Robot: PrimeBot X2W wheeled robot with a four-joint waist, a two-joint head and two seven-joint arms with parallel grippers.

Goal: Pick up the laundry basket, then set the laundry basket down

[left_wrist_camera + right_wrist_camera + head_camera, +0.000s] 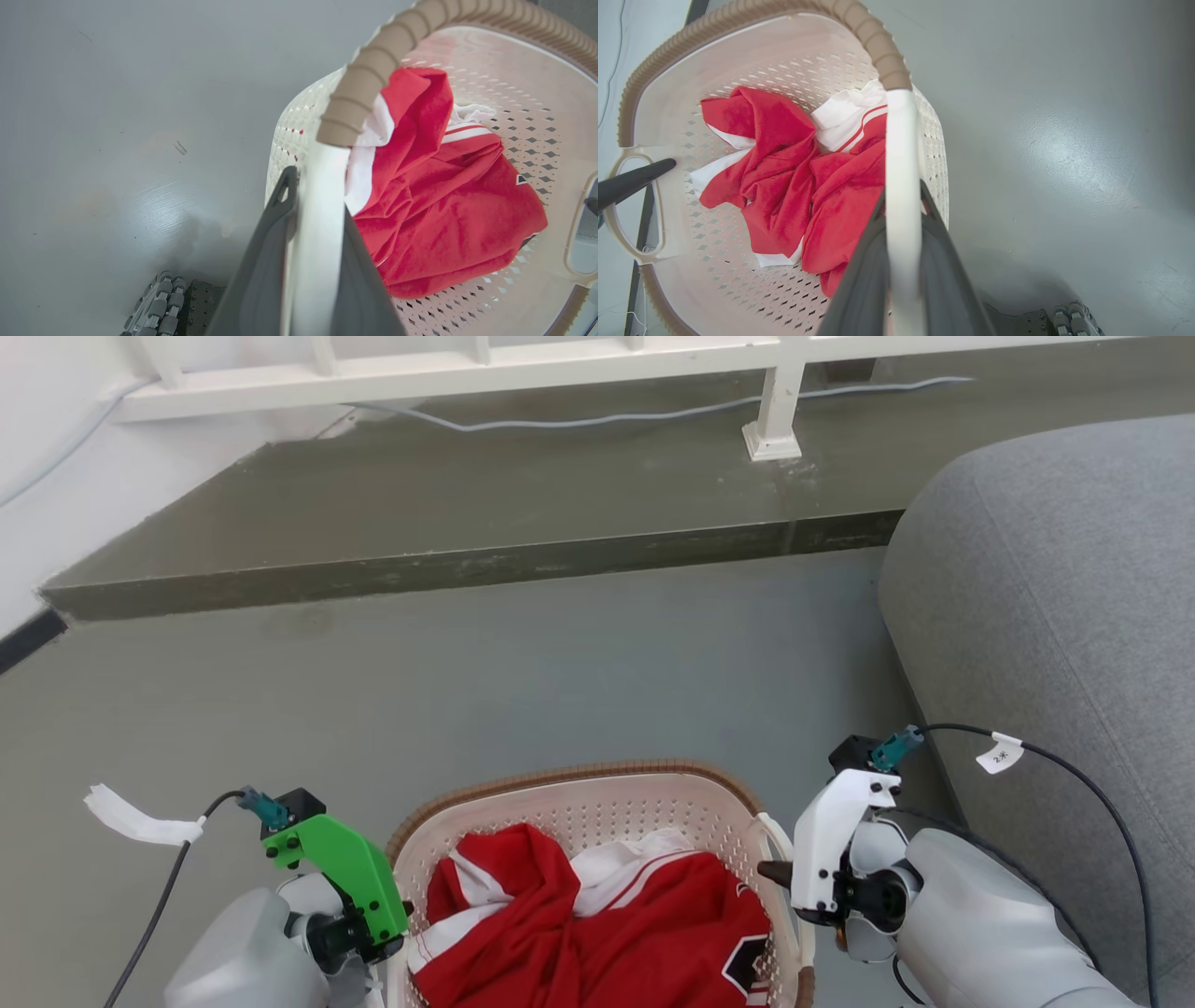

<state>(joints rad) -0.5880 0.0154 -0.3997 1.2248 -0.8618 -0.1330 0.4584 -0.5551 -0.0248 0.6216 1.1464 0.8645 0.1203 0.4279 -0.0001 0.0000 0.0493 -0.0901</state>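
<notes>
Grey floor (560,663), raised step (467,513), grey sofa (1055,597)

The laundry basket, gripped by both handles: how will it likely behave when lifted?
Probably stiff: the laundry basket's moulded perforated walls hold their shape. Likely light, holding only soft red-and-white clothing. Should stay level, since the left gripper and right gripper each clamp a side handle.
</notes>
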